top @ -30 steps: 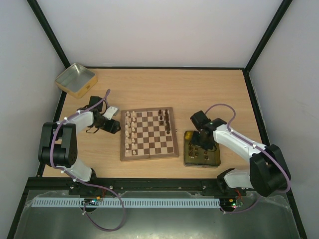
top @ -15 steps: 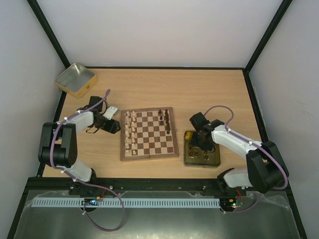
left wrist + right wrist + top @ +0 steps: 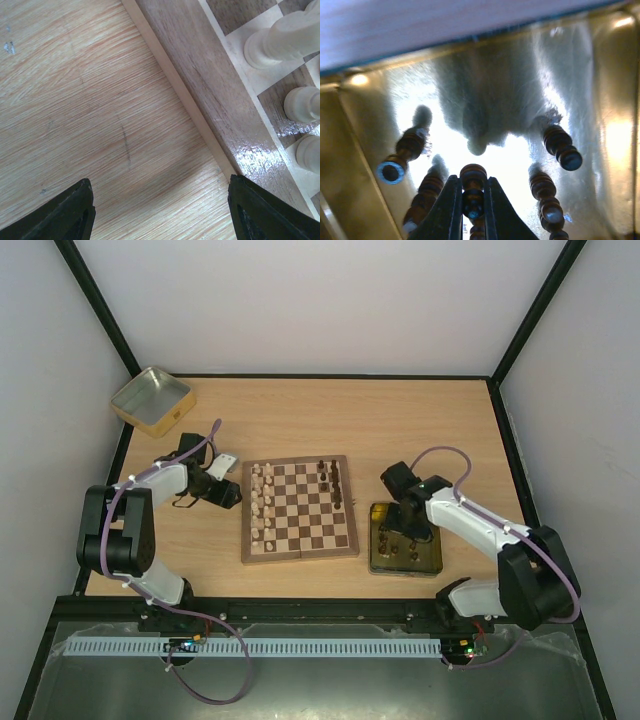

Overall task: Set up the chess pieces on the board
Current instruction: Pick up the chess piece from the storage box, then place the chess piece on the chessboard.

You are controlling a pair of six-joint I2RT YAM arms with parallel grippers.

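Note:
The board lies in the middle of the table with cream pieces in two columns on its left and a few dark pieces at its far right. My right gripper is over the gold tin and is shut on a dark piece standing among other dark pieces in the tin. My left gripper is open and empty, low over the table beside the board's left rim, near cream pieces.
A second gold tin sits at the far left corner. Black frame rails run along the table's edges. Bare wood lies behind the board and on the far right.
My right gripper has closed on a dark piece in the tin. The left arm has not moved.

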